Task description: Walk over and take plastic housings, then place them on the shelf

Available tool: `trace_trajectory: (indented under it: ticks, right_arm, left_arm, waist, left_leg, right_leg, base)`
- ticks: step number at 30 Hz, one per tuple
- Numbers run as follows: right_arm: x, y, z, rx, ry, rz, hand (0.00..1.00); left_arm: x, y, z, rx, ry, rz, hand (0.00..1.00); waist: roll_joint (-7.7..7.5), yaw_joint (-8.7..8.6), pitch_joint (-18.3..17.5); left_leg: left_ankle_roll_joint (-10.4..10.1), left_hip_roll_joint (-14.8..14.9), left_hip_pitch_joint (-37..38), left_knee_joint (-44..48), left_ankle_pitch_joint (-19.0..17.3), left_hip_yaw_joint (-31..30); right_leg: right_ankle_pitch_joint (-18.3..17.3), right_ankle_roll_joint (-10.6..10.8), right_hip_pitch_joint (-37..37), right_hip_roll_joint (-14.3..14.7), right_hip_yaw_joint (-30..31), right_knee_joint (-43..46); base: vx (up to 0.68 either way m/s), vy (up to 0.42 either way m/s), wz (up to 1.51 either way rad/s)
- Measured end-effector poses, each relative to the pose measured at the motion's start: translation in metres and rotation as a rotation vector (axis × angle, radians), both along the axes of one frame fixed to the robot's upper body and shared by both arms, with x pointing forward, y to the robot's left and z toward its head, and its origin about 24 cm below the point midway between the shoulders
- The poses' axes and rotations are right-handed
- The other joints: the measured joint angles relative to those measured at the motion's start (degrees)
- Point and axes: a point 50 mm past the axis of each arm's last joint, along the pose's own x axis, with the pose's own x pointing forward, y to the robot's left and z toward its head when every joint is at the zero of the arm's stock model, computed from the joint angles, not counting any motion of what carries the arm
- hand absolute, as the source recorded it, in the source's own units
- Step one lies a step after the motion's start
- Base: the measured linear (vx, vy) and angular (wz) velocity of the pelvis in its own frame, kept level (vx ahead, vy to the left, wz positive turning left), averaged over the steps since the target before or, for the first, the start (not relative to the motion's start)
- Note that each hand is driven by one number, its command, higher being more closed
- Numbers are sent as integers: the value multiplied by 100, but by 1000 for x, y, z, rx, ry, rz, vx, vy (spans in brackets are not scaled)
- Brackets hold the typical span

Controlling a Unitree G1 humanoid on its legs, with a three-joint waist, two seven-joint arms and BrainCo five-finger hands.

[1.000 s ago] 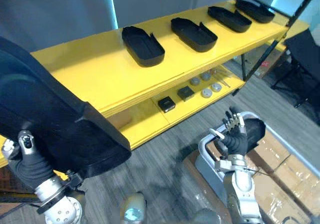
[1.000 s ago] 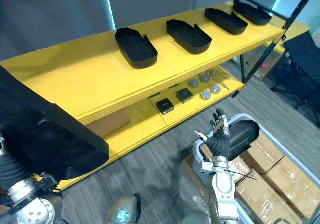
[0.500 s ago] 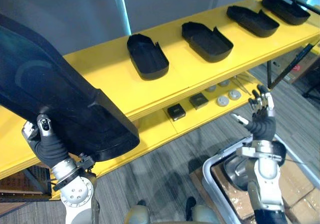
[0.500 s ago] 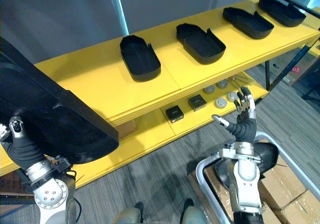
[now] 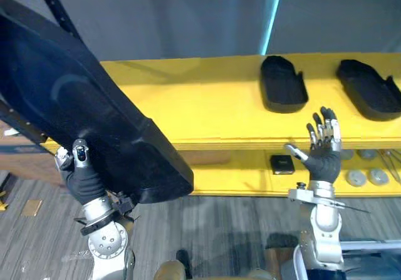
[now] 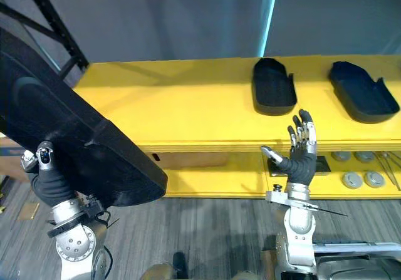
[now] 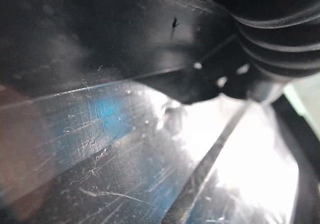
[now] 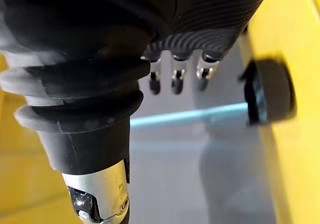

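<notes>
We find the left hand (image 5: 80,175) raised at the robot's left side. Its thumb lies on the face of the large black plastic housing (image 5: 69,108) and its fingers sit behind the panel, so it grips the housing near the lower edge. The housing rises tilted above this hand. The right hand (image 5: 324,158) stands upright on a vertical forearm with its dark back toward us and its palm toward the yellow shelf (image 5: 207,104). Its fingers are straight and spread, its thumb is out, and it holds nothing. One smaller black housing (image 5: 283,92) rests on the top board just beyond its fingertips. A second housing (image 5: 369,95) rests further to its right. A small black box (image 5: 282,164) lies on the lower board beside its thumb.
</notes>
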Motion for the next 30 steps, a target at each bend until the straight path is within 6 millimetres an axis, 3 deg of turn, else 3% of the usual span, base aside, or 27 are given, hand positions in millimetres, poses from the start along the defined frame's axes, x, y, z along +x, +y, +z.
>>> trace_trajectory:
  ticks: [5, 6, 9, 12, 14, 17, 19, 21, 23, 26, 29, 30]
  right_arm:
    - [-4, 3, -9, 42, 33, 67, 0]
    - [-4, 4, -13, 55, 46, 88, 0]
    - [2, 13, -22, 46, 86, 150, 0]
    - [8, 22, -15, 36, 56, 194, 0]
    - [12, 23, -11, 33, 40, 196, 0]
    - [14, 20, -12, 54, 46, 155, 0]
    - [13, 20, -18, 79, 68, 136, 0]
    - [9, 21, -24, 109, 87, 132, 0]
    - [7, 29, -26, 107, 90, 131, 0]
    - [7, 31, -25, 110, 89, 125, 0]
    - [8, 30, -23, 88, 80, 122, 0]
    - [7, 30, -25, 85, 85, 128, 0]
  left_arm:
    - [-1, -2, -3, 14, 27, -6, 100]
    - [-1, -1, -4, 11, 30, -1, 100]
    - [-5, 2, -8, 3, 55, 30, 100]
    - [-7, 1, -11, -16, 65, 41, 100]
    - [-7, -2, -12, -25, 69, 34, 100]
    - [-6, -2, -10, 33, 74, 22, 100]
    - [-5, -3, -8, 55, 70, -3, 100]
    - [-3, -1, -5, 89, 67, -23, 100]
    - [-3, 4, -3, 138, 74, -35, 100]
    - [3, 8, 5, 196, 54, -62, 100]
    - [12, 7, 11, 170, 28, -72, 100]
    - [14, 7, 8, 147, 38, -68, 100]
  waist:
    - [-22, -97, -21]
    - [-25, -98, -19]
    - [-60, 11, 6]
    - [-21, 15, 32]
    - [-8, 10, 53]
    - [-71, -19, 94]
    - [-89, -28, 105]
    - [-153, -29, 148]
    - [-158, -40, 143]
    - [-226, -37, 101]
    - [-210, -62, 112]
    - [-216, -171, 108]
  left_leg:
    - [-6, -2, 39, -41, 14, 150]
    - [7, 37, -115, 302, -114, 102]
    - [-8, 208, -565, 1378, -286, -630]
    - [-3, 227, -505, 1275, -284, -856]
    - [-13, 161, -304, 938, -282, -1058]
    - [-183, -43, -16, 541, -348, -1146]
    - [-131, -203, -21, 576, -456, -1136]
    - [-40, -290, -23, 586, -536, -1130]
    - [-32, -240, 29, 492, -536, -1119]
    - [-8, -73, -48, 282, -415, -1125]
    - [-142, 198, -154, 64, -288, -1122]
    - [-227, 246, -131, -1, -237, -1136]
  right_leg:
    - [192, 88, -23, 82, 200, -280]
    - [204, 109, -43, 96, 249, -280]
    - [236, 147, -31, 123, 421, -234]
    - [185, 88, -24, 101, 400, -118]
    - [114, 86, -27, 72, 396, 41]
    - [30, 181, -18, -150, 395, 233]
    - [15, 150, -28, -313, 427, 330]
    - [93, -15, -109, -377, 537, 551]
    - [283, -289, -271, -241, 901, 624]
    - [398, -264, -321, 171, 1456, -48]
    - [444, -242, -632, 738, 1708, -797]
    - [751, -203, -663, 860, 1889, -905]
  base:
    - [13, 37, -22]
    - [44, 9, -13]
    - [45, 2, -24]
    - [16, 23, -3]
    - [-38, -24, 9]
    - [-73, 49, 6]
    - [-61, 110, 5]
    - [-64, 107, 1]
    - [-37, 110, -10]
    - [-7, 22, -9]
    - [-32, -104, -10]
    - [40, -143, 2]
